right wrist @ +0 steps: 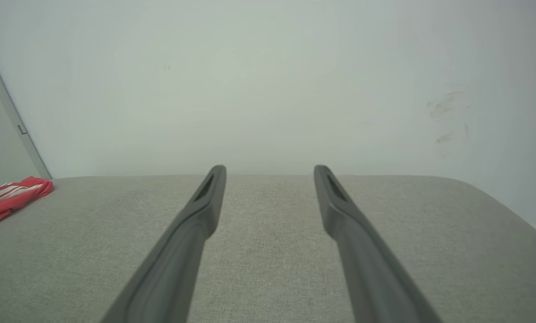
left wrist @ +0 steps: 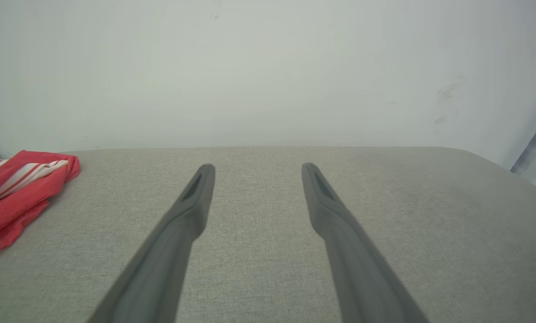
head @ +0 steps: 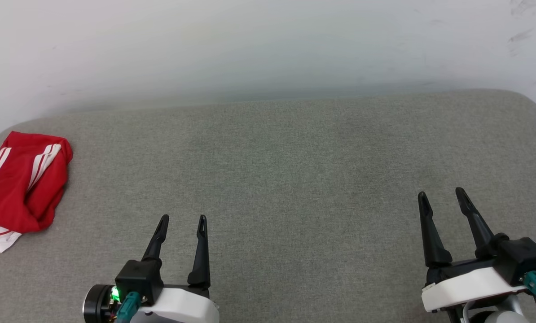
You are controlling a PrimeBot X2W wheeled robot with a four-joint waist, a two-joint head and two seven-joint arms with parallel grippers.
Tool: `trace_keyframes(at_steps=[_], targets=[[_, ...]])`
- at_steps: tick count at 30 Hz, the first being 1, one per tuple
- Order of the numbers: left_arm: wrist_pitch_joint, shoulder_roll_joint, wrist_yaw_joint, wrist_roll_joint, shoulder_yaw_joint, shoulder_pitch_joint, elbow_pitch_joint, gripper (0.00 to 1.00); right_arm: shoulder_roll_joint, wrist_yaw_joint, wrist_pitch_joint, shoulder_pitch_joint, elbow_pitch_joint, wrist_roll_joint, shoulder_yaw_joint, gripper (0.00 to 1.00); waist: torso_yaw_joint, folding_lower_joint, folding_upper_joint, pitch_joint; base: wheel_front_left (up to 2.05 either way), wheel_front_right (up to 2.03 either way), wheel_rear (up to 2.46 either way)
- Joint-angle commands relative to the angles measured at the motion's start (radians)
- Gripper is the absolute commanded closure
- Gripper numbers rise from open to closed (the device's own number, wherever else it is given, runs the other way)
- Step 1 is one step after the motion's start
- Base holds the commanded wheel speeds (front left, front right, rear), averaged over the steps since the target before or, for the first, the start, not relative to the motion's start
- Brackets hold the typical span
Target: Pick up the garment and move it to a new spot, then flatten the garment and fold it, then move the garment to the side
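Observation:
The garment (head: pixel 19 188), red with white stripes and a white striped sleeve edge, lies bunched at the far left edge of the grey padded surface (head: pixel 295 170). It also shows at the left in the left wrist view as a red heap, the garment (left wrist: pixel 16 193), and small at the left edge of the right wrist view, the garment (right wrist: pixel 12 199). My left gripper (head: pixel 182 219) hovers open at the lower left, well to the right of the garment, nothing between its fingers. My right gripper (head: pixel 442 194) stands open at the lower right, also holding nothing.
A white wall (head: pixel 268 49) rises directly behind the grey surface. The surface's rounded right corner (head: pixel 533 103) shows at the far right. A grey vertical frame edge (right wrist: pixel 12 116) stands at the left in the right wrist view.

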Motion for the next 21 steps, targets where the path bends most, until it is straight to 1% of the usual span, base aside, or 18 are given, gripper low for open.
trace_keyframes(at_steps=[1, 3, 5, 8, 11, 13, 17, 19, 21], targets=[[-0.010, 0.007, 0.007, 0.016, -0.005, -0.016, -0.007, 0.00, 0.000, 0.000, -0.009, 0.002, -0.010, -0.020, 0.002, 0.00, 0.000, -0.0001, -0.0001, 0.000, 0.00, 0.00, 0.00], [-0.013, 0.003, 0.010, 0.016, -0.008, -0.012, -0.005, 0.00, 0.000, 0.000, -0.013, 0.002, -0.012, -0.037, 0.003, 0.00, -0.001, -0.0001, -0.0001, 0.001, 0.00, 0.00, 0.00], [-0.019, -0.010, 0.005, 0.006, 0.007, -0.008, -0.012, 0.00, 0.000, 0.000, -0.017, 0.001, -0.019, -0.030, 0.007, 0.00, -0.001, -0.0001, -0.0001, 0.002, 0.00, 0.00, 0.00], [-0.024, -0.031, -0.026, -0.002, 0.039, 0.005, -0.026, 0.00, 0.000, 0.000, -0.023, 0.006, -0.022, -0.011, 0.005, 0.00, -0.001, -0.0001, -0.0001, 0.002, 0.00, 0.00, 0.00], [-0.030, -0.067, -0.087, -0.021, 0.091, 0.021, -0.040, 0.00, 0.000, 0.000, -0.030, 0.010, -0.020, 0.000, 0.000, 0.00, -0.001, -0.0001, -0.0001, 0.002, 0.00, 0.00, 0.00], [-0.035, -0.094, -0.156, -0.042, 0.141, 0.039, -0.035, 0.00, 0.000, 0.000, -0.033, 0.012, -0.017, 0.004, -0.002, 0.00, -0.001, -0.0001, -0.0001, 0.002, 0.00, 0.00, 0.00], [-0.042, -0.127, -0.261, -0.018, 0.213, 0.058, -0.003, 0.00, 0.000, 0.000, -0.041, 0.016, -0.007, 0.018, -0.010, 0.00, -0.002, -0.0001, -0.0001, 0.002, 0.00, 0.00, 0.00], [-0.046, -0.135, -0.295, -0.002, 0.237, 0.061, 0.013, 0.00, 0.000, 0.000, -0.045, 0.018, -0.006, 0.002, -0.007, 0.00, -0.003, -0.0001, -0.0001, 0.002, 0.00, 0.00, 0.00], [-0.050, -0.138, -0.314, 0.017, 0.252, 0.065, 0.022, 0.00, 0.001, 0.000, -0.050, 0.023, -0.003, -0.008, -0.005, 0.00, -0.005, -0.0001, -0.0001, 0.001, 0.00, 0.00, 0.00]])
